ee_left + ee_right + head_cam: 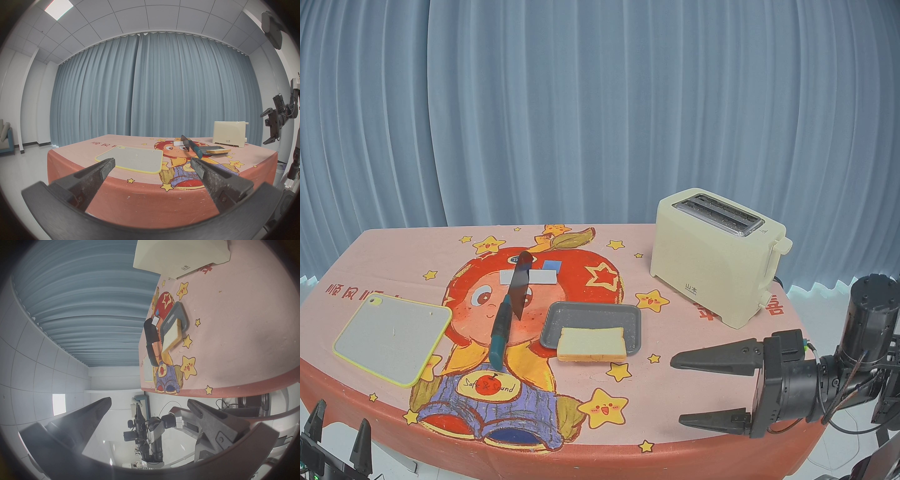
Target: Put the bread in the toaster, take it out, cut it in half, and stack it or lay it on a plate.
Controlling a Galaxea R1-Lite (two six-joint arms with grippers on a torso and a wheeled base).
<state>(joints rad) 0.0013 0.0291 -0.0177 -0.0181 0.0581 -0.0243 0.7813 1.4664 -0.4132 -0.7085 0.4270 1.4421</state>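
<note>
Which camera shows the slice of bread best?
The head view: the bread lies on the tray, top face showing. The left wrist view shows it distant, edge-on; the right wrist view, at a slant.

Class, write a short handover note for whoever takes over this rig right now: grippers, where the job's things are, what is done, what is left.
Left gripper: open, empty, low off the near left edge of the table.
Right gripper: open, empty, turned sideways at the near right edge, in front of the toaster.
Bread: one whole slice lying across the near rim of the grey tray. Knife lies left of the tray, cutting board farther left.
Done: nothing visible; toaster slots look empty, slice uncut.
Left: toast, take out, halve, plate.
</note>
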